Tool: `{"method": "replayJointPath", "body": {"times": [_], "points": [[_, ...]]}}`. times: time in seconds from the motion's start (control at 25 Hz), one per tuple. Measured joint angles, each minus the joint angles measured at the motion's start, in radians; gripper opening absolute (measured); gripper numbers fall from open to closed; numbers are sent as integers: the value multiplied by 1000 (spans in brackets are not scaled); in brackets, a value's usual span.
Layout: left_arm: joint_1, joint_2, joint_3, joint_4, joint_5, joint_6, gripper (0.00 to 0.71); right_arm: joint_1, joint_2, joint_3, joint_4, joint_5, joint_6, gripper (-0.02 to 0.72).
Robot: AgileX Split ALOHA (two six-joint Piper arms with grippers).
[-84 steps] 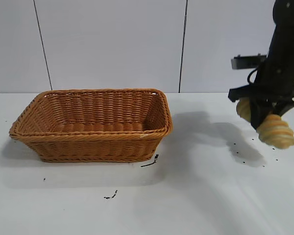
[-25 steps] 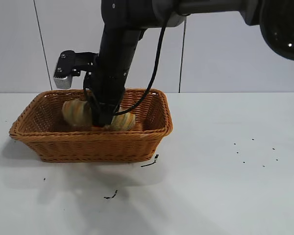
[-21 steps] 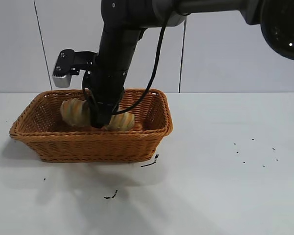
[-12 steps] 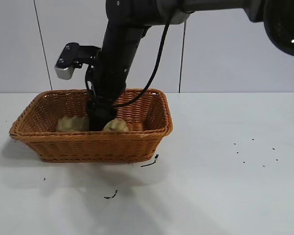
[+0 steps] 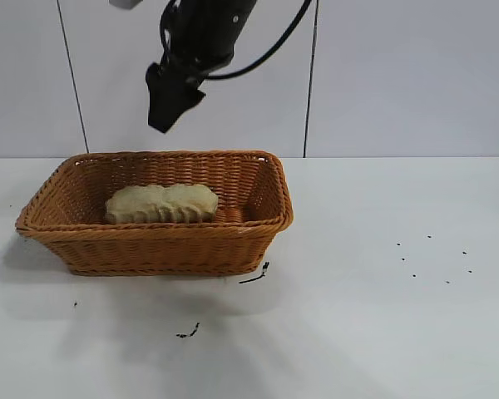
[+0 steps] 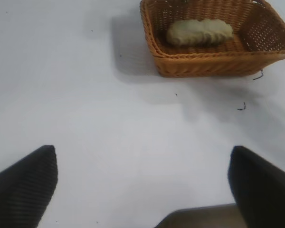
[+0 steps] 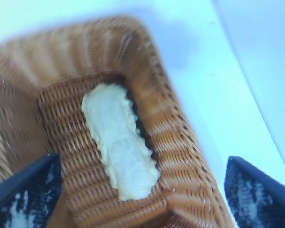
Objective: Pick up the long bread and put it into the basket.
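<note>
- A large woven wicker basket (image 5: 154, 212) sits on a white desk (image 5: 358, 316), toward the left side as seen from the front.
- The long bread (image 5: 161, 203) lies flat on the basket floor, pale underside up, roughly lengthwise, with nothing touching it.
- From the right wrist camera, the long bread (image 7: 118, 140) lies close beside one long wall of the basket (image 7: 171, 142); whether it touches that wall I cannot tell.
- The right gripper (image 5: 168, 100) hangs in the air above the basket, well clear of the rim, pointing down at a slant.
- Its two dark fingers (image 7: 256, 190) sit wide apart at the edges of the right wrist view, so it is open and holds nothing.
- The left gripper (image 6: 142, 180) hangs high over bare desk, well apart from the basket (image 6: 213, 57), which it looks toward. Its fingers (image 6: 23, 185) are also spread wide and empty.
- A few small dark specks (image 5: 432, 253) and a short dark scrap (image 5: 254, 276) lie on the desk outside the basket.
- Judging from this, the main work looks done: the bread is in the basket and released.
- All that seems left is for the right arm to move clear and park.
</note>
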Motion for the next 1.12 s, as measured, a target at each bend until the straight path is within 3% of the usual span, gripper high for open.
{"method": "replayJointPath", "body": {"times": [0.08, 0.28, 0.8, 1.12], "points": [[0, 0, 0, 0, 0, 0, 698, -24, 3, 0, -33, 28, 81, 665], [0, 0, 0, 0, 0, 0, 698, -139, 4, 0, -47, 29, 161, 665], [0, 0, 0, 0, 0, 0, 698, -537, 3, 0, -54, 29, 211, 665], [0, 0, 0, 0, 0, 0, 698, -584, -84, 86, -35, 29, 219, 665]]}}
